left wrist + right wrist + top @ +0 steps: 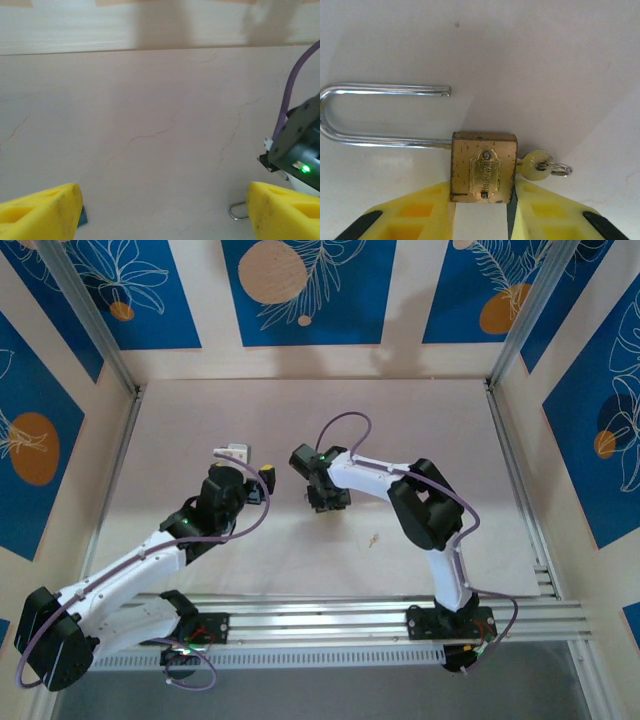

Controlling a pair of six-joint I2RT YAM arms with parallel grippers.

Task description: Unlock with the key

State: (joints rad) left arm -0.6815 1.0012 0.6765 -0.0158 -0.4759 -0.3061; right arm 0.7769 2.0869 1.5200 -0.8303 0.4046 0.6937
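Note:
A brass padlock [483,167] lies on the pale table in the right wrist view. Its long steel shackle [375,115] points left, with the free end out of the body. The key [535,164] sits in the body's right side and carries a small ring [560,170]. My right gripper [481,186] has its yellow fingers [420,210] pressed against both sides of the padlock body. In the top view that gripper [328,498] is at the table's middle. My left gripper [162,200] stands wide open over bare table, and the shackle's loop [239,210] shows beside its right finger.
A small brownish scrap [373,538] lies on the table to the right of the right gripper. A blue bit [83,216] peeks out by the left gripper's left finger. Patterned walls enclose the table on three sides, and a metal rail [380,610] runs along the near edge.

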